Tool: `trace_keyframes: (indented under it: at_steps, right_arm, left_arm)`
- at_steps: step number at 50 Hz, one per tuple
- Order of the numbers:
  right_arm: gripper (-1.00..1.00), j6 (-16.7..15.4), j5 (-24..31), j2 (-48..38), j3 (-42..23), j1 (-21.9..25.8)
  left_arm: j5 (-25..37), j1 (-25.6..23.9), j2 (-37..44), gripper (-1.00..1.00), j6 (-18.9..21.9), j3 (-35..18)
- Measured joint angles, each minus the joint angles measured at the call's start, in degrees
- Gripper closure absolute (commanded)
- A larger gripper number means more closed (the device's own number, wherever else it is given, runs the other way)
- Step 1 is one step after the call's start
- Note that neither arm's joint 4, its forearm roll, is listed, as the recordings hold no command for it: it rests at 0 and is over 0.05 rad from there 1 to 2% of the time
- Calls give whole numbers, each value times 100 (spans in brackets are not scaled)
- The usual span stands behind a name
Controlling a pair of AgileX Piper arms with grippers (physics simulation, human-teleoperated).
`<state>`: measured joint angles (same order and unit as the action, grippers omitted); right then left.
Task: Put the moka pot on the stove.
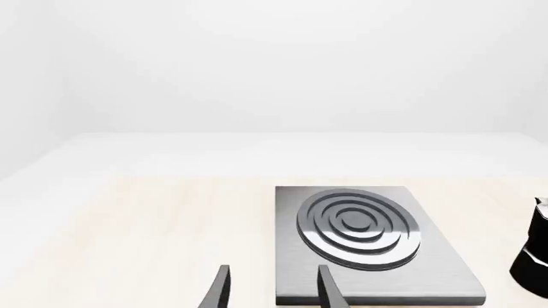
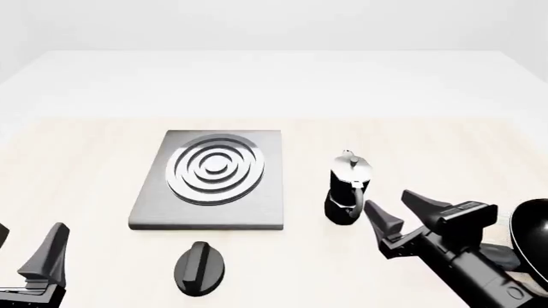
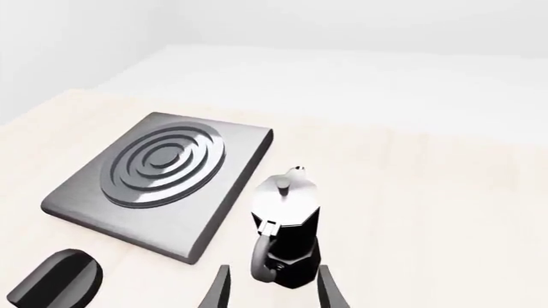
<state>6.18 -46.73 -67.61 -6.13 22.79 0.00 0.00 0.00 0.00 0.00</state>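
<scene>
The moka pot (image 2: pixel 347 190) stands upright on the pale wooden counter (image 2: pixel 86 160), just beside the right edge of the stove (image 2: pixel 210 179) but not touching it, and nothing holds it. Its silvery lid is closed, and its curved handle points toward the near side of the counter, where the right arm is. The stove lies flat on the counter, with the shiny burner rings (image 2: pixel 215 168) in its middle. The right gripper (image 2: pixel 402 218) is near the pot, just in front of it and a little to the right; its jaws stand wide apart and they hold nothing. In the right wrist view the pot (image 3: pixel 287 231) is seen between the two finger tips and a little beyond them, with its handle on the camera's side. The left gripper (image 2: pixel 30 253) is low at the near left corner, well apart from the stove, and its jaws are also wide and hold nothing. A black oval knob (image 2: pixel 201 267) lies on the counter in front of the stove. At the far right edge a part of a black pan (image 2: pixel 530 234) is visible behind the right arm.
</scene>
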Motion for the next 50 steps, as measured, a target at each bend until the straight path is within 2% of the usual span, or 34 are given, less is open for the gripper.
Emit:
trace_keyframes:
  at_steps: [50]
  right_arm:
    - [-100, 164, -717, -1040, -168, 163]
  left_arm:
    - [0, 0, 0, -100, 0, 0]
